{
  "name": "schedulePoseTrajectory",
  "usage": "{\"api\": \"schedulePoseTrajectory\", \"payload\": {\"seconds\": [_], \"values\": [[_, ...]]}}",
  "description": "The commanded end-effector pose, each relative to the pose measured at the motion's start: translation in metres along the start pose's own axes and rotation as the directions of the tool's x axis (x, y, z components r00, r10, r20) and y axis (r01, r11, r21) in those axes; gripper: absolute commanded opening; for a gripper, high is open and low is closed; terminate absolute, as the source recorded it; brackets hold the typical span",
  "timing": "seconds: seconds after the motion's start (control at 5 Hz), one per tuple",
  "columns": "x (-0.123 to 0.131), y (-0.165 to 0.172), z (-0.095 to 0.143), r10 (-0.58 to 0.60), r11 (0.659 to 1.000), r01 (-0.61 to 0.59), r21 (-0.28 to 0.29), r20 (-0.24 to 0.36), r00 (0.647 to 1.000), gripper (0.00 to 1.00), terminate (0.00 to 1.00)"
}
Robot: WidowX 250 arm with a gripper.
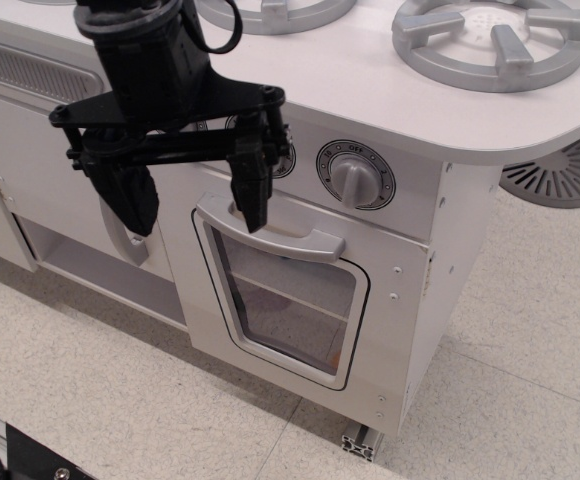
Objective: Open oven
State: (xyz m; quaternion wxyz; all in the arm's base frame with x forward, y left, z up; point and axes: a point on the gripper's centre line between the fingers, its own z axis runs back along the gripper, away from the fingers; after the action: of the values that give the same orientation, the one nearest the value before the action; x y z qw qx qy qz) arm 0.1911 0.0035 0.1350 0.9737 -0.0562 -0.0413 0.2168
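Observation:
The white toy oven (410,330) faces front and to the left, under the counter. Its door has a rounded clear window (288,300) and a wide silver-grey bar handle (295,235) along the top, and it looks shut. One grey dial (355,180) shows above the door. Another is mostly hidden behind my gripper. My black gripper (195,222) is open, with its jaws spread wide. Its right finger (253,195) hangs in front of the handle's left end. Its left finger (130,200) is off to the left of the door. I cannot tell whether the finger touches the handle.
A grey curved vertical handle (122,245) of the neighbouring cabinet shows below the left finger, next to an open lower shelf (100,265). Grey stove burners (495,40) sit on the countertop. A grey slotted disc (562,175) lies at the right, and a black frame (20,455) is at the bottom left.

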Motion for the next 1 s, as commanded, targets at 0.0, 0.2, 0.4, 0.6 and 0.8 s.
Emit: {"api": "schedulePoseTrajectory", "payload": {"seconds": [0.0, 0.2, 0.4, 0.6, 0.8], "values": [[0.0, 0.0, 0.0, 0.0, 1.0, 0.0, 0.0, 0.0, 1.0, 1.0, 0.0], [0.007, 0.016, -0.001, 0.162, 0.986, -0.163, 0.03, 0.029, 0.986, 1.0, 0.0], [0.02, 0.027, -0.01, 0.365, 0.923, -0.378, 0.074, 0.143, 0.92, 1.0, 0.0], [0.041, 0.045, -0.027, 0.541, 0.807, -0.578, 0.12, 0.242, 0.805, 1.0, 0.0], [0.06, 0.058, -0.046, 0.615, 0.729, -0.663, 0.17, 0.263, 0.744, 1.0, 0.0]]}}
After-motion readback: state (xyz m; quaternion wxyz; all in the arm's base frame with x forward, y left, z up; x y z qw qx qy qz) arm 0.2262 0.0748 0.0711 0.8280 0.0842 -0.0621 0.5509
